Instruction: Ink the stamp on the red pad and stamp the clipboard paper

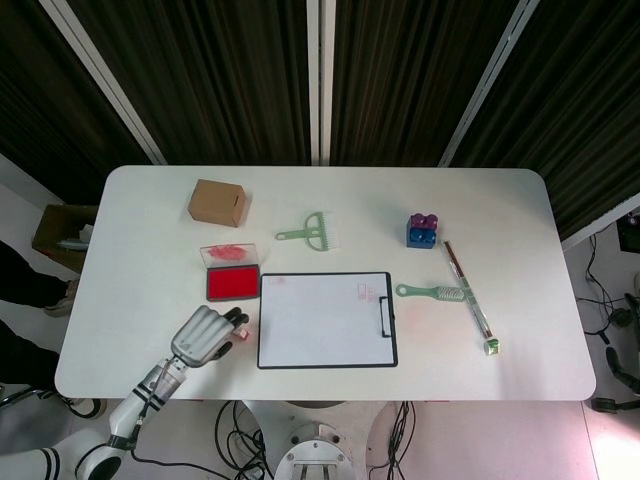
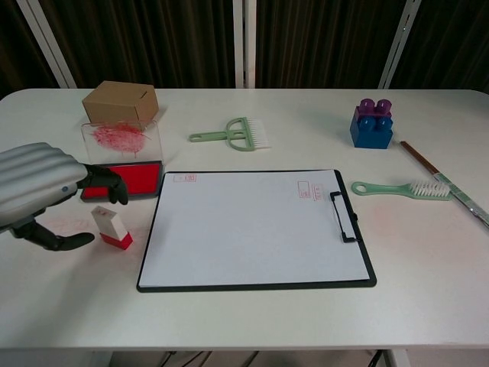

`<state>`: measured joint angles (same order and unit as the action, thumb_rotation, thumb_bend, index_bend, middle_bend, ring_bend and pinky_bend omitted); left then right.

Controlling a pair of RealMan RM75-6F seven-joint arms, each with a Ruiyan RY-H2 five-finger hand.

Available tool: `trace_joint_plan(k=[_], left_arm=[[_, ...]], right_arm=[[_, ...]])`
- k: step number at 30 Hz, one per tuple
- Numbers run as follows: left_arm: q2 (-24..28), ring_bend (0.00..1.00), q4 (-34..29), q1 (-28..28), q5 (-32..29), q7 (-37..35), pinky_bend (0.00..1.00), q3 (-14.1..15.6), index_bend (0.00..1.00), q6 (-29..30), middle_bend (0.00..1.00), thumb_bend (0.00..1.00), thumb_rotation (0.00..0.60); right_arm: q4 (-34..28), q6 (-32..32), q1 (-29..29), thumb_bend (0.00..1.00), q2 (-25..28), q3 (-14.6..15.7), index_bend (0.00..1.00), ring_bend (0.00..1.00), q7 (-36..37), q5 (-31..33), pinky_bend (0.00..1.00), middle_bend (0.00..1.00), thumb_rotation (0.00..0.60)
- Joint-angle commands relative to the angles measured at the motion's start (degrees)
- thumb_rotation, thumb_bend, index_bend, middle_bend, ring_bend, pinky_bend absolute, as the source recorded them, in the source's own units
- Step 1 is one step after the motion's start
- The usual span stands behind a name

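Though faint marks already show on the clipboard paper, the stamp stands ungrasped; left robot hand spread wide beside it, inking and stamping remain.

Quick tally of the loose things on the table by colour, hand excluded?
Green: 2, comb, brush
Red: 2, ink pad, stamp
Brown: 1, box
Blue-purple: 1, blocks
Black: 1, clipboard
Multicoloured: 1, stick
Total: 8
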<state>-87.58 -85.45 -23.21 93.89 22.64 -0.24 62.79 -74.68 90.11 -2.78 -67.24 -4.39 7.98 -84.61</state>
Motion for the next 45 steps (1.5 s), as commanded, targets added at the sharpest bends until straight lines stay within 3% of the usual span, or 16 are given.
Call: trace_joint_plan(k=[1,31,45], left_arm=[[-1.05,0.94,1.45,-0.67,-0.50,0.10,1.00,0.02,0.37,-0.55,0.40,0.33,0.600],[-2.41,0.94,3.16,-3.37,-3.06,0.93,1.00,1.12,0.46,-0.74,0.48,0.34,0.600],[-3.16,0.95,5.32,-3.99,-2.47,-3.11,1.00,1.54,0.52,0.73,0.54,0.35,0.600]], right_arm=[[0.08,0.01,-0.11,0.27,-0.02,-0.10,0.00,0.00,0.14,0.26,0.00,0.00,0.600],[1.09,-1.87,-0.29,0.27,-0.41,-0.28,0.00,0.00,0.57,2.06,0.00,0.00,0.600],[1.13,-2.74,-0.15,0.27,-0.41,-0.03,0.00,0.00,0.31,2.16,0.00,0.00,0.600]])
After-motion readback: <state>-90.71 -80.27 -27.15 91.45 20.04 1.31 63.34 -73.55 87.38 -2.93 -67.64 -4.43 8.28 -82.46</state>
